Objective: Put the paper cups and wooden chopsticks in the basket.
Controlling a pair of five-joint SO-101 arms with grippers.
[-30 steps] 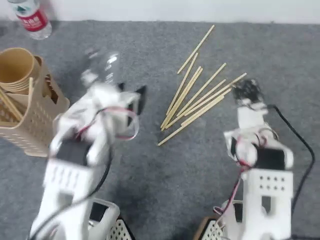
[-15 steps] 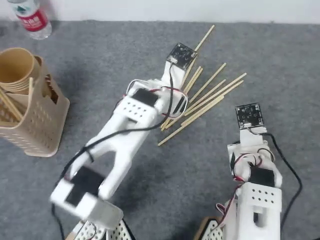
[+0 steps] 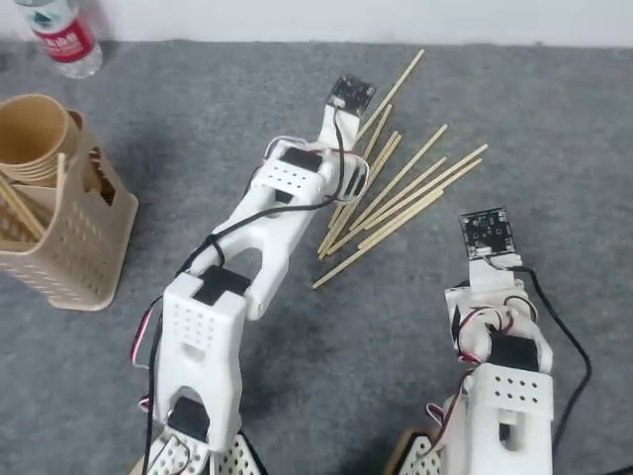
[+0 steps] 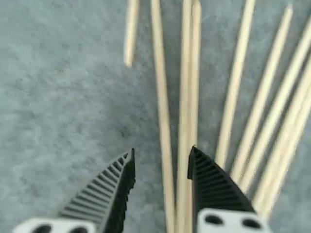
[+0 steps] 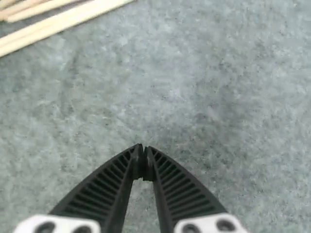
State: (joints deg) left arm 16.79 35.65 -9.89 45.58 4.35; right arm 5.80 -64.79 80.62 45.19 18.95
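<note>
Grey felt covers the tabletop [image 3: 198, 119], with a white wall along the top edge of the high view. A water bottle [image 3: 64, 40] lies in the upper left corner. Below it the basket [image 3: 79, 267] holds stacked paper cups [image 3: 35, 129] and a few sticks. Loose wooden chopsticks [image 3: 406, 178] fan out at upper centre. The left arm [image 3: 267, 218] stretches diagonally over their left part and hides some. The right arm [image 3: 499, 346] stands at lower right. Half a second ago the left arm's wrist sat slightly lower; a second ago it was back near the basket.

At the left wrist, the left tool [image 4: 161, 151] is spread, with chopsticks in the gap.

At the right wrist, the right tool [image 5: 141, 148] is pressed together over bare felt, away from the chopstick ends.
</note>
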